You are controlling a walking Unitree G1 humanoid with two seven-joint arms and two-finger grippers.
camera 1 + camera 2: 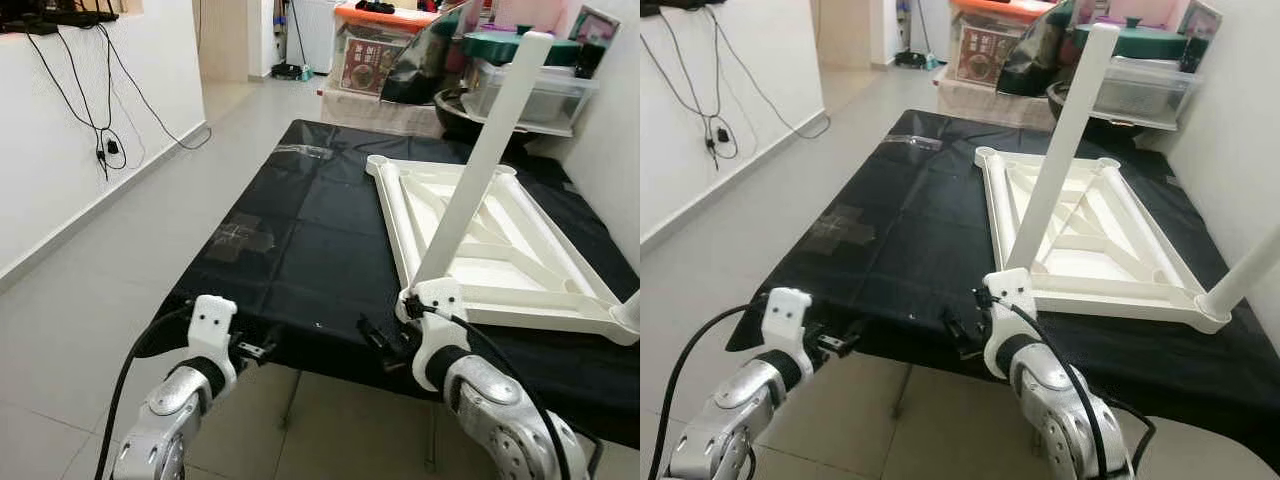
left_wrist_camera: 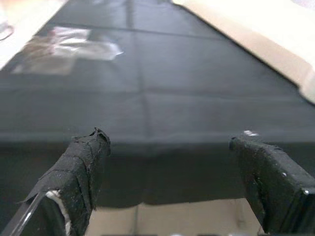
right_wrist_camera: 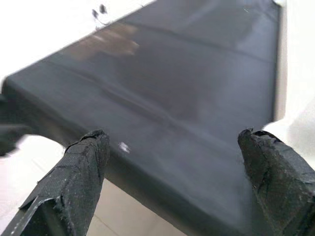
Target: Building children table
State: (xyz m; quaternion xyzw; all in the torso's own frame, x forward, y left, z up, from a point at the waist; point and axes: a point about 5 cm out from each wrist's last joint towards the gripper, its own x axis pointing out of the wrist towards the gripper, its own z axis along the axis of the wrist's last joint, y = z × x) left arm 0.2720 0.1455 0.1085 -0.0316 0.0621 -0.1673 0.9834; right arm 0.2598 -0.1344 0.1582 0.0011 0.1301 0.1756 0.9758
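Observation:
A white children's table (image 1: 500,240) lies upside down on the right part of a work table covered in black cloth (image 1: 290,230). One white leg (image 1: 485,150) stands up from its near left corner, leaning to the right. A second leg (image 1: 1245,270) rises at the near right corner. My right gripper (image 1: 380,335) is open at the cloth's front edge, just left of the first leg's base. My left gripper (image 1: 255,350) is open further left, also at the front edge. In the wrist views, the left gripper (image 2: 170,142) and right gripper (image 3: 174,137) hold nothing between their fingers.
Plastic storage boxes (image 1: 375,50) and bags stand against the back beyond the work table. A white wall with hanging cables (image 1: 100,140) runs along the left, with tiled floor (image 1: 90,300) between it and the table. A clear tape patch (image 1: 240,238) is stuck on the cloth.

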